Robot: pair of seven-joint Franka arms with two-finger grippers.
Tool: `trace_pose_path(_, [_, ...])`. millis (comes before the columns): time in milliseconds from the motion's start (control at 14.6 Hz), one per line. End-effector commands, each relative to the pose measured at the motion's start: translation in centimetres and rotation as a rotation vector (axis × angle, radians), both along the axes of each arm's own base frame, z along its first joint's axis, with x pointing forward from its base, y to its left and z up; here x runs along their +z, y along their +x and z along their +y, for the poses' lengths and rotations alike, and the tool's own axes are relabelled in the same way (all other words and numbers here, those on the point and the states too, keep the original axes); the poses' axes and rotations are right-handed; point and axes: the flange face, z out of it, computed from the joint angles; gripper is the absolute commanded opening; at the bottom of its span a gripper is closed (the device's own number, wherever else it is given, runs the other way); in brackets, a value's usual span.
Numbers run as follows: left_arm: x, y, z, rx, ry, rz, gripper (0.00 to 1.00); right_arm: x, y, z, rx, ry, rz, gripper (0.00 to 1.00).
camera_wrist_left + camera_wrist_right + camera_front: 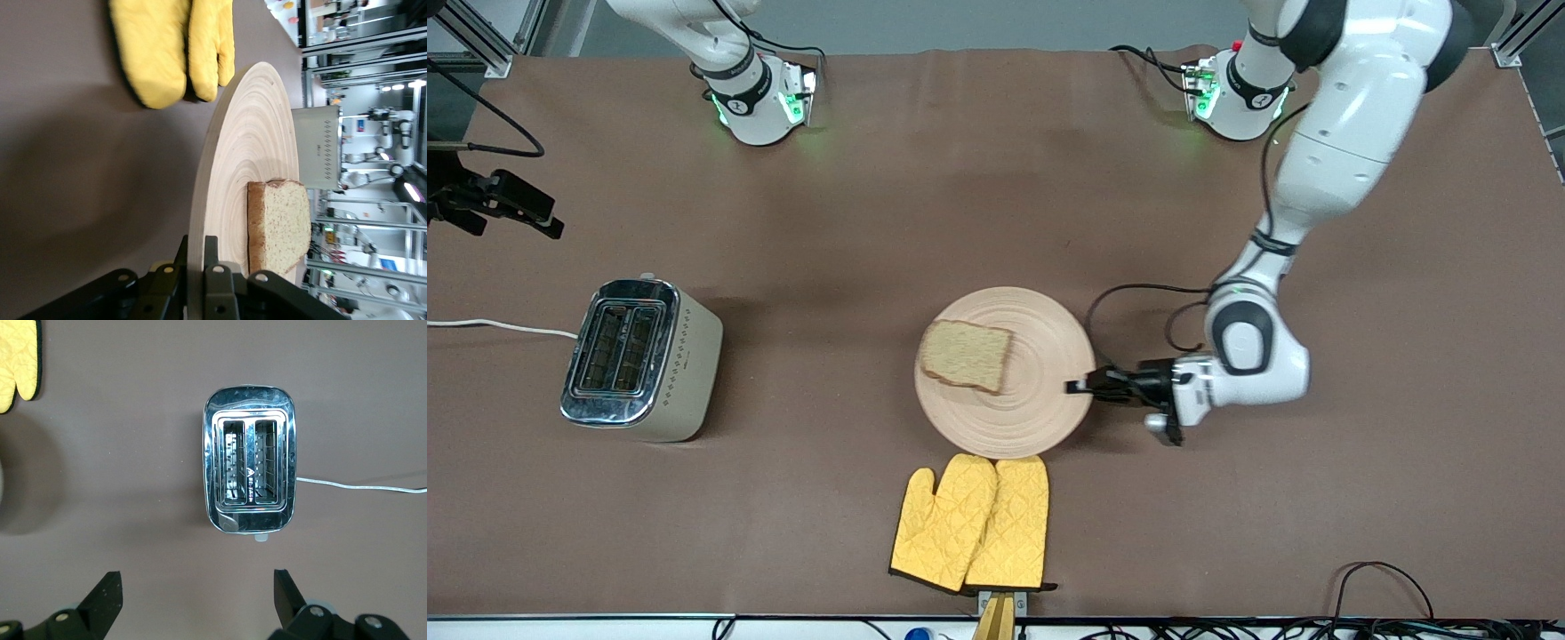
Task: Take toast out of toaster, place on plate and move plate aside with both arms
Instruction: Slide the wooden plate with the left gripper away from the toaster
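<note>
The round light-wood plate (pixel 1040 356) is held up over mid-table, with the toast (pixel 967 356) on it toward the right arm's end. My left gripper (pixel 1080 385) is shut on the plate's rim at the left arm's end, one finger above and one below. In the left wrist view the rim (pixel 200 200) runs between my left gripper's (pixel 198 243) fingers, and the toast (pixel 280 223) lies flat on the plate. My right gripper (pixel 197 583) is open and empty, high over the table beside the toaster. It is at the left edge of the front view.
A two-slot toaster (pixel 636 356) stands toward the right arm's end, slots empty (pixel 250 467), with a white cable (pixel 498 327) trailing off. Two yellow oven mitts (pixel 974 520) lie nearer the front camera than the plate, and show in the left wrist view (pixel 173 47).
</note>
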Motion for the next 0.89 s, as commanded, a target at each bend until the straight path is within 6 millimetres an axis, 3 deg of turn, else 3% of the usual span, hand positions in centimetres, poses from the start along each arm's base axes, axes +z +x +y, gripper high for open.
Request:
trace_pose_path(0, [1.4,0.4,8.7,-0.03,-0.011,0.003,0.0,0.3,0.0,0.0,-0.004,-0.018,0.0,1.0])
trace_pose_path(206, [1.4,0.5,18.5,-0.01,0.018,0.016,0.0,0.3,0.0,0.1,-0.002,-0.016,0.0,1.0])
trace_pose_path(412, [0.6,-0.6,26.8,0.0,0.07,0.019,0.0,0.3,0.0,0.1,-0.001,-0.016,0.0,1.0])
trace_pose_path(549, [0.5,-1.1,30.6,0.023,0.092,0.01,0.0,0.3,0.1,0.1,-0.001,-0.016,0.0,1.0])
trace_pose_path(618, [0.4,-1.2,31.5,0.022,0.098,-0.008,0.0,0.3,0.1,0.1,0.001,-0.016,0.0,1.0])
trace_pose_path(687, [-0.5,-1.7,33.4,0.034,0.094,-0.028,0.0,0.3,0.0,0.2,0.002,-0.016,0.002,1.0])
trace_pose_path(824, [-2.0,-2.4,35.1,0.029,0.072,-0.063,0.0,0.4,0.0,0.2,0.002,-0.016,-0.003,1.0])
